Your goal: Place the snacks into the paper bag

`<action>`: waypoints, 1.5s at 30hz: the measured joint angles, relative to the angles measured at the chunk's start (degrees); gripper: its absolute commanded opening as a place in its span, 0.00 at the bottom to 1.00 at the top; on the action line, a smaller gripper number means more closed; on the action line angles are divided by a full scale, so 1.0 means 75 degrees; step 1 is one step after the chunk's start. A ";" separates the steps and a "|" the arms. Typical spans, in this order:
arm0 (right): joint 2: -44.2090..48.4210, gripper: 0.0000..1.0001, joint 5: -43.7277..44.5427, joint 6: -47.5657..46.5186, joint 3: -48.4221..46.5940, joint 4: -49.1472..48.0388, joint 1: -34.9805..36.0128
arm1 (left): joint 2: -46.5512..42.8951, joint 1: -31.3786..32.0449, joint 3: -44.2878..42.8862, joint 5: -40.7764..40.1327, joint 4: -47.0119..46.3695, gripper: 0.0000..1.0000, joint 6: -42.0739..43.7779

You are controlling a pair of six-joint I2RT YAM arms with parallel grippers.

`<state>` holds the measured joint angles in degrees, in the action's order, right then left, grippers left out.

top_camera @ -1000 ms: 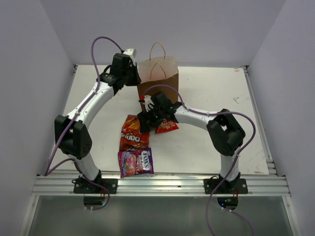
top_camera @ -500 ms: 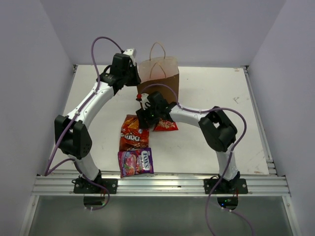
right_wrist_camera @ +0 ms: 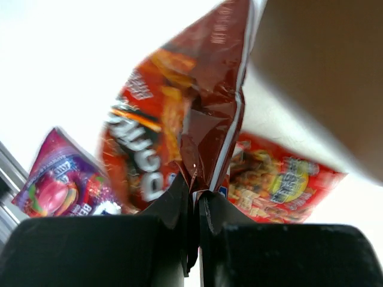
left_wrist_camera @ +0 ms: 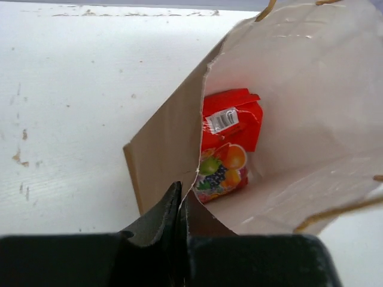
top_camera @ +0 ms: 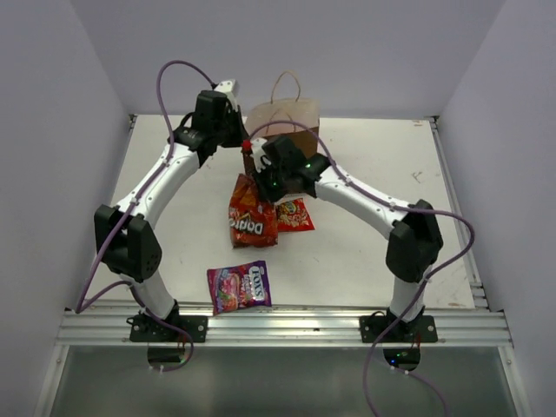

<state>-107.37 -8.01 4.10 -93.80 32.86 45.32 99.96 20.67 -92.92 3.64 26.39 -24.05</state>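
The brown paper bag [top_camera: 294, 117] stands at the back of the table. My left gripper [top_camera: 239, 139] is shut on its left rim [left_wrist_camera: 181, 197], which holds the mouth open. A red candy packet [left_wrist_camera: 228, 140] lies inside the bag. Just in front of the bag, my right gripper [top_camera: 254, 172] is shut on the top edge of the large Doritos bag [top_camera: 252, 217], which hangs lifted below it [right_wrist_camera: 173, 119]. The small red-orange packet [top_camera: 294, 215] lies on the table beside it. The purple-pink packet [top_camera: 239, 287] lies near the front edge.
Grey walls close in the white table [top_camera: 373, 165] on three sides. An aluminium rail [top_camera: 287, 326] with both arm bases runs along the front edge. A purple cable [top_camera: 174, 74] loops above the left arm.
My right gripper has shut on the Doritos bag's top edge and lifted it up and back toward the paper bag. My left gripper has kept hold of the bag's rim.
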 measured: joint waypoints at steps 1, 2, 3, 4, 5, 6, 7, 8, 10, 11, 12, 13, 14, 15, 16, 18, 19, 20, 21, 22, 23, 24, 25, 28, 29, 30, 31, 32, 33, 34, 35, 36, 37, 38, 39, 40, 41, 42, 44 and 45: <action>0.0221 0.00 0.0154 -0.0079 -0.0341 0.0353 -0.0015 | -0.0035 -0.0015 -0.0117 -0.0073 -0.0064 0.05 0.0090; 0.0356 0.00 0.0323 -0.0178 -0.0979 0.0720 -0.0026 | -0.0058 -0.0003 -0.0146 -0.0073 -0.0082 0.05 0.0143; 0.0423 0.00 0.0431 -0.0256 -0.1547 0.0880 -0.0035 | -0.0058 0.0009 -0.0146 -0.0096 -0.0067 0.05 0.0160; 0.0498 0.00 0.0647 -0.0382 -0.2270 0.0941 -0.0032 | -0.0035 0.0017 -0.0143 -0.0093 -0.0035 0.05 0.0178; 0.0574 0.00 0.0866 -0.0493 -0.2996 0.0947 -0.0032 | -0.0006 0.0017 -0.0143 -0.0093 -0.0026 0.05 0.0181; 0.0629 0.00 0.1078 -0.0618 -0.3657 0.0953 -0.0032 | 0.0006 0.0017 -0.0143 -0.0093 -0.0061 0.05 0.0175; 0.0694 0.00 0.1317 -0.0740 -0.4194 0.0906 -0.0032 | 0.0006 0.0009 -0.0143 -0.0102 -0.0061 0.05 0.0187; 0.0775 0.00 0.1556 -0.0845 -0.4634 0.0796 -0.0032 | 0.0009 0.0003 -0.0143 -0.0105 -0.0047 0.05 0.0210; 0.0874 0.00 0.1947 -0.1070 -0.5333 0.0405 -0.0052 | 0.0032 0.0012 -0.0143 -0.0096 -0.0029 0.05 0.0233; 0.0892 0.00 0.2124 -0.1160 -0.5560 0.0146 -0.0079 | 0.0044 0.0015 -0.0143 -0.0093 -0.0029 0.05 0.0271; 0.0889 0.00 0.2253 -0.1227 -0.5741 -0.0122 -0.0146 | 0.0052 0.0015 -0.0143 -0.0093 -0.0029 0.04 0.0286; 0.0863 0.00 0.2358 -0.1268 -0.5849 -0.0358 -0.0210 | 0.0052 0.0015 -0.0146 -0.0093 -0.0029 0.04 0.0291; 0.0810 0.00 0.2401 -0.1279 -0.5907 -0.0589 -0.0323 | 0.0052 0.0015 -0.0146 -0.0093 -0.0029 0.04 0.0291; 0.0743 0.00 0.2422 -0.1274 -0.5936 -0.0766 -0.0452 | 0.0052 0.0015 -0.0146 -0.0093 -0.0029 0.04 0.0297; 0.0635 0.00 0.2428 -0.1262 -0.5948 -0.1003 -0.0609 | 0.0055 0.0015 -0.0146 -0.0093 -0.0029 0.04 0.0303; 0.0291 0.00 0.2442 -0.1221 -0.5948 -0.1448 -0.0973 | 0.0055 0.0015 -0.0146 -0.0096 -0.0029 0.04 0.0315; 0.0085 0.00 0.2416 -0.1189 -0.5948 -0.1635 -0.1160 | 0.0055 0.0015 -0.0149 -0.0096 -0.0029 0.04 0.0315; -0.0140 0.00 0.2378 -0.1137 -0.5948 -0.1789 -0.1332 | 0.0055 0.0015 -0.0152 -0.0096 -0.0026 0.04 0.0315; -0.0385 0.00 0.2326 -0.1064 -0.5948 -0.1909 -0.1515 | 0.0055 0.0015 -0.0154 -0.0096 -0.0029 0.04 0.0315; -0.0609 0.00 0.2299 -0.1008 -0.5948 -0.1990 -0.1661 | 0.0055 0.0015 -0.0154 -0.0096 -0.0023 0.04 0.0315; -0.0825 0.00 0.2256 -0.0965 -0.5916 -0.2043 -0.1804 | 0.0058 0.0015 -0.0166 -0.0102 -0.0020 0.04 0.0315; -0.0997 0.00 0.2180 -0.0924 -0.5823 -0.2090 -0.1929 | 0.0058 0.0015 -0.0172 -0.0111 -0.0015 0.04 0.0315; -0.1093 0.00 0.2124 -0.0892 -0.5724 -0.2095 -0.2025 | 0.0058 0.0015 -0.0184 -0.0117 0.0000 0.04 0.0315; -0.1177 0.00 0.1923 -0.0804 -0.5030 -0.2142 -0.2308 | 0.0061 0.0015 -0.0201 -0.0146 0.0029 0.04 0.0315; -0.1137 0.00 0.1880 -0.0787 -0.4739 -0.2226 -0.2363 | 0.0064 0.0015 -0.0213 -0.0154 0.0052 0.04 0.0312; -0.1084 0.00 0.1810 -0.0761 -0.4438 -0.2317 -0.2404 | 0.0076 0.0015 -0.0242 -0.0160 0.0067 0.04 0.0312; -0.0988 0.00 0.1728 -0.0743 -0.4080 -0.2407 -0.2419 | 0.0093 0.0015 -0.0271 -0.0178 0.0082 0.04 0.0312; -0.0854 0.00 0.1670 -0.0731 -0.3684 -0.2471 -0.2425 | 0.0122 0.0015 -0.0312 -0.0184 0.0099 0.04 0.0312; -0.0664 0.00 0.1603 -0.0679 -0.3258 -0.2509 -0.2419 | 0.0157 0.0015 -0.0353 -0.0189 0.0117 0.04 0.0309; -0.0472 0.00 0.1515 -0.0641 -0.2865 -0.2538 -0.2407 | 0.0192 0.0015 -0.0388 -0.0189 0.0128 0.04 0.0306; -0.0256 0.00 0.1460 -0.0603 -0.2492 -0.2553 -0.2393 | 0.0224 0.0015 -0.0417 -0.0192 0.0128 0.04 0.0300; -0.0085 0.00 0.1396 -0.0586 -0.2229 -0.2544 -0.2393 | 0.0251 0.0015 -0.0434 -0.0189 0.0125 0.04 0.0291; 0.0114 0.00 0.1329 -0.0554 -0.1961 -0.2553 -0.2375 | 0.0274 0.0015 -0.0449 -0.0189 0.0128 0.04 0.0286; 0.0300 0.00 0.1285 -0.0542 -0.1743 -0.2565 -0.2361 | 0.0289 0.0015 -0.0460 -0.0184 0.0119 0.04 0.0280; 0.0507 0.11 0.1180 -0.0536 -0.1515 -0.2608 -0.2358 | 0.0303 0.0015 -0.0472 -0.0181 0.0117 0.04 0.0280; 0.0694 0.25 0.1096 -0.0516 -0.1332 -0.2611 -0.2355 | 0.0318 0.0015 -0.0481 -0.0172 0.0119 0.04 0.0274; 0.0854 0.36 0.1011 -0.0469 -0.1198 -0.2620 -0.2352 | 0.0332 0.0015 -0.0487 -0.0166 0.0117 0.04 0.0268; 0.0988 0.56 0.0886 -0.0431 -0.1096 -0.2620 -0.2352 | 0.0347 0.0017 -0.0501 -0.0143 0.0117 0.03 0.0259; 0.1160 0.65 0.0664 -0.0425 -0.0997 -0.2643 -0.2352 | 0.0382 0.0020 -0.0527 -0.0137 0.0117 0.03 0.0251; 0.1233 0.67 0.0589 -0.0396 -0.0973 -0.2655 -0.2349 | 0.0405 0.0020 -0.0542 -0.0137 0.0111 0.03 0.0227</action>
<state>-98.13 -3.60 1.13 -101.10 12.95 27.70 103.00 20.82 -96.99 2.61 27.22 -22.35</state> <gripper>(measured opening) 0.620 0.038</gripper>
